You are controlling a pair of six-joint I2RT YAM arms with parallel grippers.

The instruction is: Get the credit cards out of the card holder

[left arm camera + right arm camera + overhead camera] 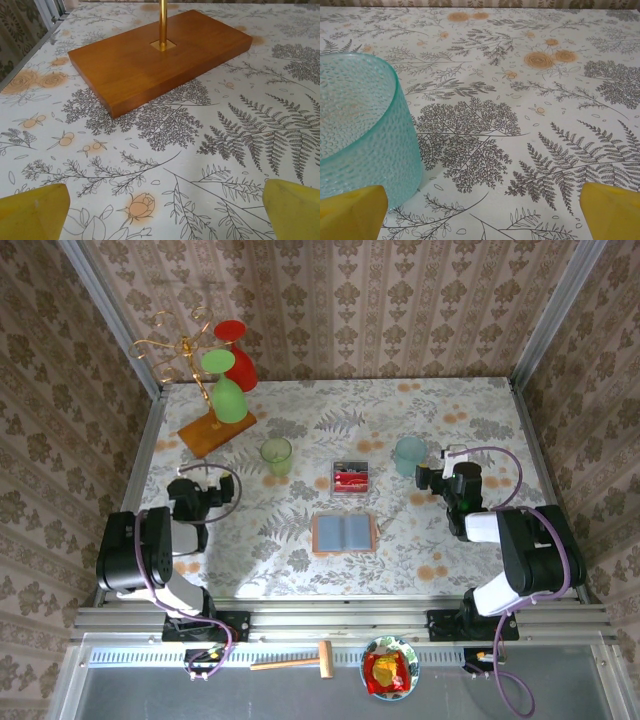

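Observation:
The card holder (343, 533) lies open and flat near the table's middle, tan-orange outside with grey-blue pockets facing up. The credit cards are hidden; I cannot make any out in its pockets. My left gripper (200, 480) rests low at the left, well left of the holder, facing the rack base. It is open (162, 215), its yellow fingertips (32, 212) spread wide over bare cloth. My right gripper (447, 466) sits at the right, beyond and right of the holder. It is open too (482, 215), with nothing between its yellow fingertips (612, 210).
A clear box (352, 478) with something red inside stands just behind the holder. A teal cup (360, 130) is close to the right gripper's left finger. A green cup (277, 455) and the gold rack's wooden base (160, 57) stand at the back left.

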